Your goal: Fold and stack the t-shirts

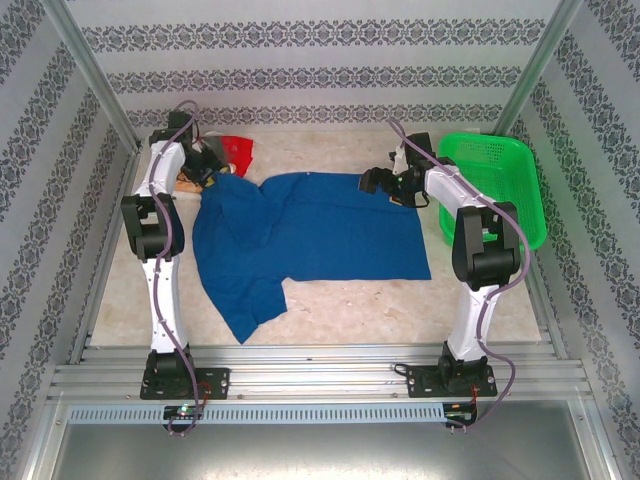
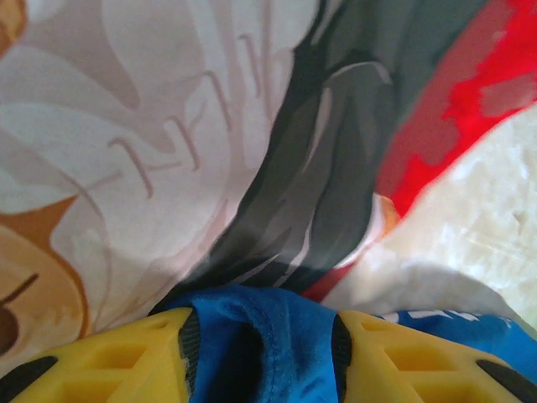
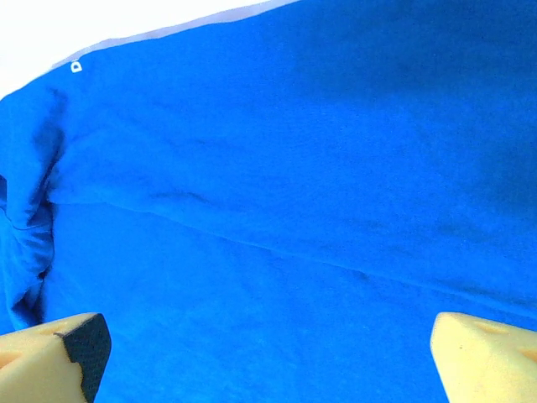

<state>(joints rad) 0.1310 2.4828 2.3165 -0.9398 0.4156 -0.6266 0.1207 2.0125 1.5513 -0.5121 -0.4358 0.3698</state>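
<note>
Over on the left, we've got the left fingers (image 1: 207, 172) at the far-left corner of the blue t-shirt (image 1: 320, 235). In the wrist view we can see a bunched fold of that blue cloth between them, still closing, so they haven't got hold of it yet. The red t-shirt (image 1: 238, 152) with its bear print is crumpled just behind. The blue one lies spread across the middle of the counter (image 1: 400, 310). Our right fingers (image 1: 380, 183) hang spread wide over its far-right edge, gripping nothing. The green basket (image 1: 480, 142) sits just right of that.
</note>
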